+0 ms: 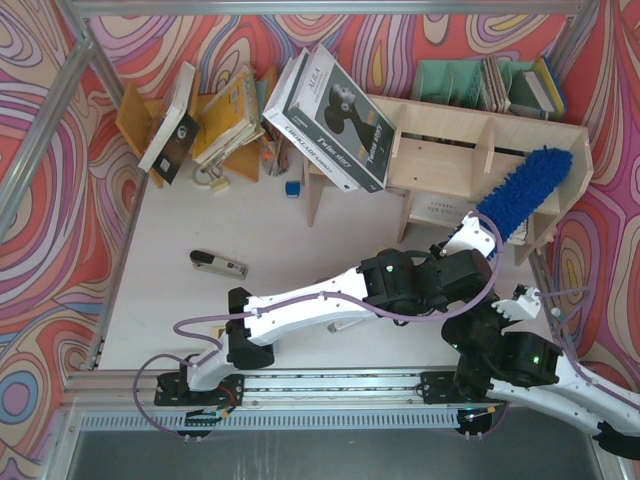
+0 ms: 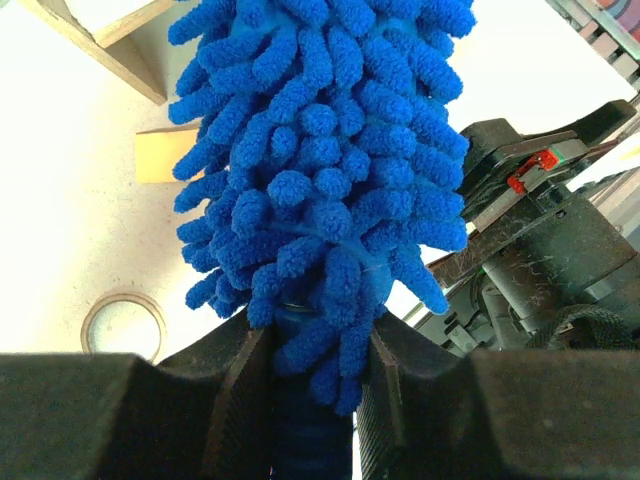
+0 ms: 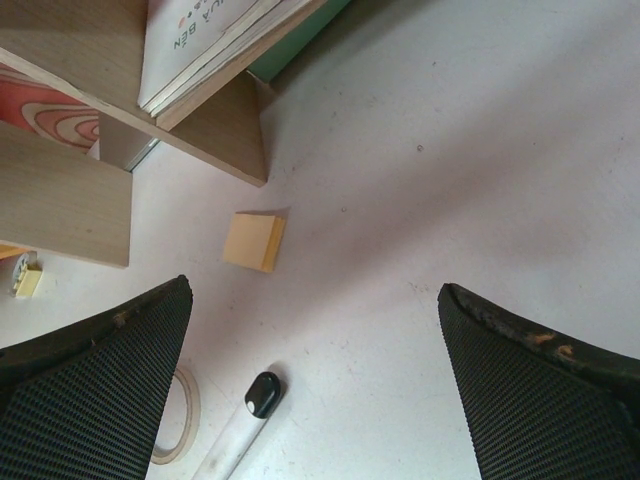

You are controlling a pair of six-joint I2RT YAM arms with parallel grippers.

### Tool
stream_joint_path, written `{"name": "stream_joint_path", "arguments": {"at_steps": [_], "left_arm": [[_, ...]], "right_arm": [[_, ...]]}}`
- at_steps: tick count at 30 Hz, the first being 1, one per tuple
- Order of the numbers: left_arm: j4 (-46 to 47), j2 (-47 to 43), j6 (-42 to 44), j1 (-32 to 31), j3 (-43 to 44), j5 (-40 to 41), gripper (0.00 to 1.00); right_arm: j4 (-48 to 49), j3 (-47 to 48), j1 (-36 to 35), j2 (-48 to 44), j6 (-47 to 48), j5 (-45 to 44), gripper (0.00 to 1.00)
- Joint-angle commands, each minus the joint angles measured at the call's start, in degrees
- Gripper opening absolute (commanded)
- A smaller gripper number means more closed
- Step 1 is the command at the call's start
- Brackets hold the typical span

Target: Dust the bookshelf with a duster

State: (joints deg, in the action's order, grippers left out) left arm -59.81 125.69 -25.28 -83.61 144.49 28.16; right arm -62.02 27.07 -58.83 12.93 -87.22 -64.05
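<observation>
Left tool (image 2: 310, 375) grips the duster (image 2: 320, 170) by its stiff handle, the sane hold since the fluffy head looks light, squashy; right tool (image 3: 315, 300) gapes empty.

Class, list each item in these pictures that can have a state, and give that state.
left claw, shut on the duster.
right claw, open, empty.
duster, held, fluffy head over the bookshelf's right end.
bookshelf, standing upright.
large black-and-white book, tilted at the bookshelf's left end.
marker pen, capped, lying flat.
tape roll, lying flat.
</observation>
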Motion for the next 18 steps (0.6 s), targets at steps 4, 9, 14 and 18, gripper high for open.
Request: {"name": "stream_joint_path", "arguments": {"at_steps": [4, 9, 14, 18], "left_arm": [[5.1, -4.7, 1.2, 0.0, 1.2, 2.4, 0.0], [5.6, -5.0, 0.4, 0.0, -2.4, 4.0, 0.0], [6.0, -6.2, -2.6, 0.1, -8.6, 4.7, 0.0], [5.8, -6.8, -5.9, 0.0, -12.7, 3.6, 0.0]], "right_arm": [[0.4, 0.1, 0.0, -0.8, 0.3, -2.0, 0.99], [0.5, 0.1, 0.0, -0.7, 0.5, -2.0, 0.99], [0.6, 0.1, 0.0, -0.9, 0.6, -2.0, 0.99], [0.8, 0.1, 0.0, -1.1, 1.0, -1.9, 0.99]]}}
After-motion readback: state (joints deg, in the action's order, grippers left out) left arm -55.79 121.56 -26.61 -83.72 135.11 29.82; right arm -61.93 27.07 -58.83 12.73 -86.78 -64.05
